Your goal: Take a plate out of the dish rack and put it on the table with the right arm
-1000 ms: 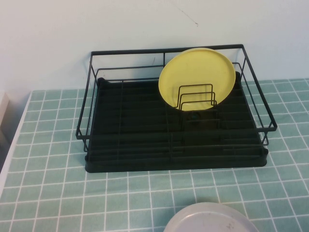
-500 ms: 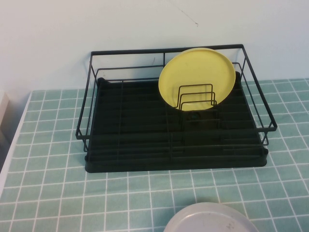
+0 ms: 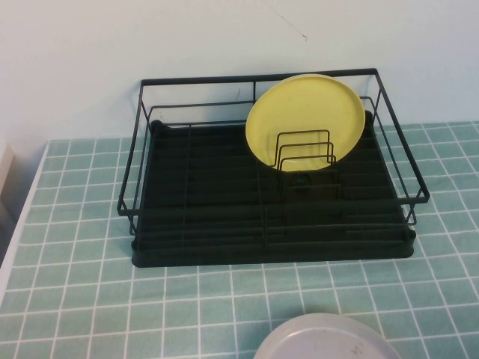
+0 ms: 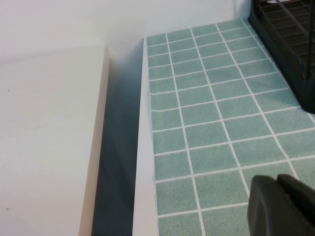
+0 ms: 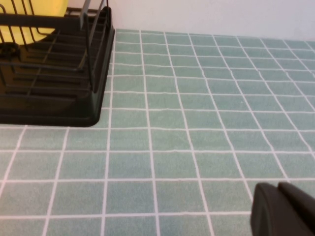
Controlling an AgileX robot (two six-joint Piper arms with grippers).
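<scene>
Left hand [image 4: 281, 206] low, parked; right hand [image 5: 284, 210] low, parked.

A: From my station this reads as a mock kitchen counter, not a lived-in home

B: What tells you that?

A: The bench [image 3: 75, 224] I'm working over is tiled in small pale-green squares with white grout, and a black wire dish rack [image 3: 273, 243] sits on it against a bare white wall [image 3: 150, 37]

B: Any dishes?

A: I see a yellow plate [image 3: 307, 112] standing upright in the rack's dividers, and a grey-white plate [image 3: 325, 340] at the near edge. Off the bench's left edge I see a plain cream surface [image 4: 44, 137], nothing more homely than that
</scene>
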